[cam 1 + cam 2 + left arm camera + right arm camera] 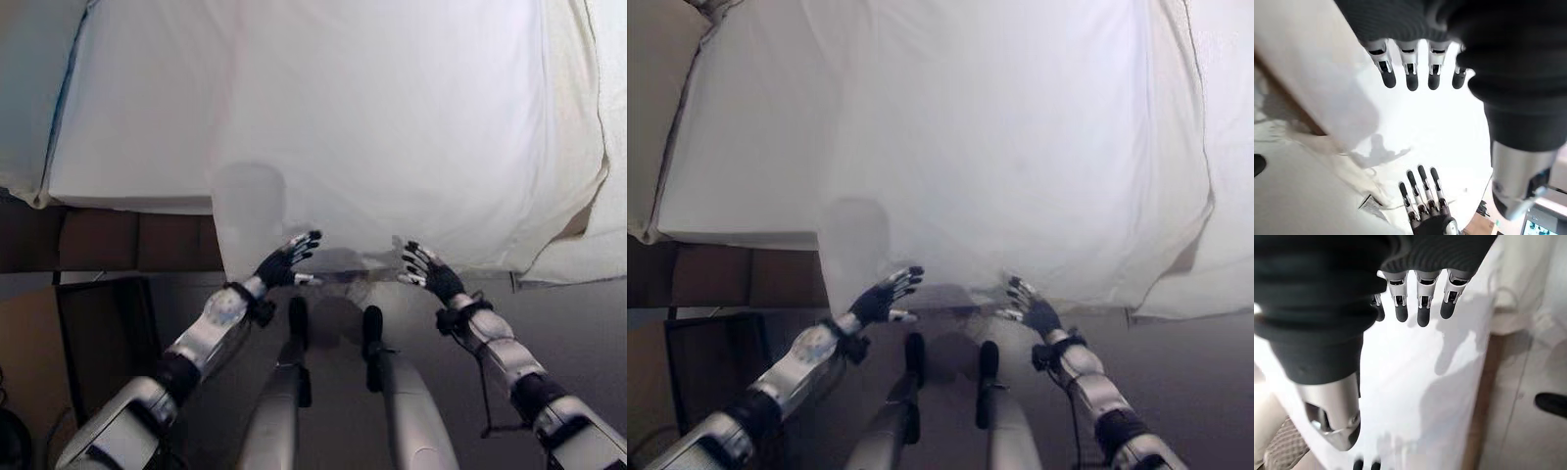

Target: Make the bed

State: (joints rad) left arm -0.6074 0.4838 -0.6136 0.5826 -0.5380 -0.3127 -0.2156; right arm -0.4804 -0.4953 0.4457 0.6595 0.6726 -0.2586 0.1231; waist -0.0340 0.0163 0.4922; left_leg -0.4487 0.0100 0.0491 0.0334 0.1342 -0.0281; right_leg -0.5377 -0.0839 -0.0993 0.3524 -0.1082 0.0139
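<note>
White sheet (392, 127), spread over bed (127, 191), near edge hanging down toward floor (588, 323) just ahead of both hands.

Left eye view: left hand (286, 260) at lower edge of hanging sheet, fingers straight and spread, holding nothing. Right hand (427, 271) level with it on other side, fingers likewise extended, empty. Sheet edge running side to side across both hands, about equally near each; whether fingertips touch cloth, not readable. Cream bedding (588, 196) draped at right corner. Dark wooden bed base (108, 240) exposed under mattress at left.

Right eye view: same layout. Left hand (884, 294) and right hand (1031, 310) apart, hem of sheet (950, 147) directly beyond fingertips.

Left wrist view: own fingers (1411, 73) straight in a row, spread, pointing onto white sheet (1415, 127); nothing pinched. Right hand (1425, 200) visible across, fingers straight.

Right wrist view: own fingers (1422, 303) extended over sheet (1415, 382), thumb set apart, nothing gripped. Bed base edge (1481, 406) and floor (1528, 362) to one side.

Judgement: sheet lying straight ahead of both hands, long hem crosswise; next move likely a two-handed reach forward to the hem.
</note>
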